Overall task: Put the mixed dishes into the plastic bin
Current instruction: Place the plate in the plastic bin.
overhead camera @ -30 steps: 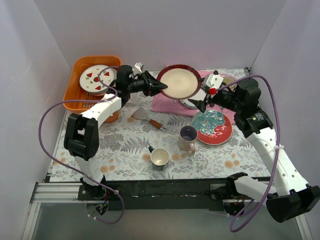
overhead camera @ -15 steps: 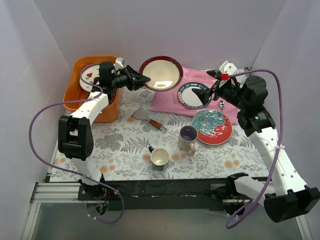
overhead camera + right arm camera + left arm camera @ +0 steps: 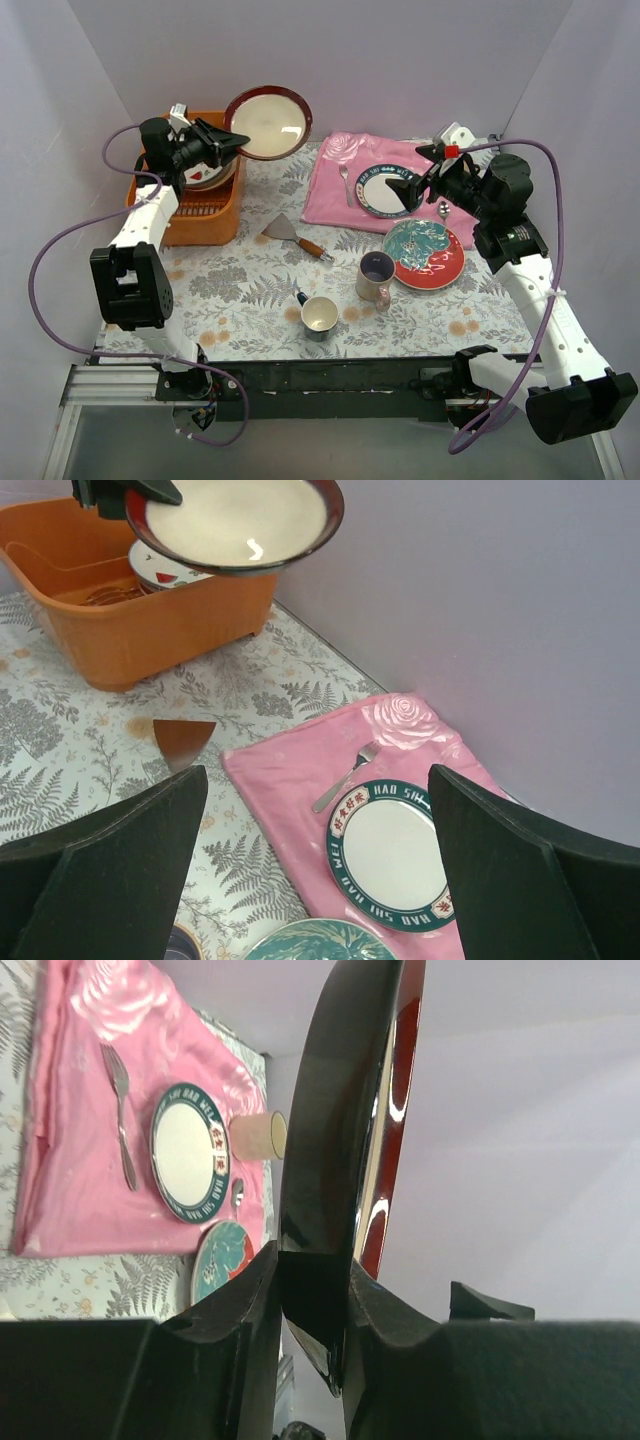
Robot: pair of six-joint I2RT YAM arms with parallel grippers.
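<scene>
Easing the bowl [image 3: 267, 122], held aloft by its rim in the clenched left jaws just off the right wall of the bin [image 3: 200, 215] at the worktop's far-left corner, flat onto the plates [image 3: 160, 572] inside should avoid chips; release only once it rests. Right jaws hang wide, empty.

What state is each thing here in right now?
Bowl: gripped by its rim, up in the air.
Left gripper: shut on the bowl.
Right gripper: open, empty.
Orange bin: holds a stack of plates.
Lilac mug: upright on the table.
Grey mug: upright on the table.
Teal plate: flat on the table.
</scene>
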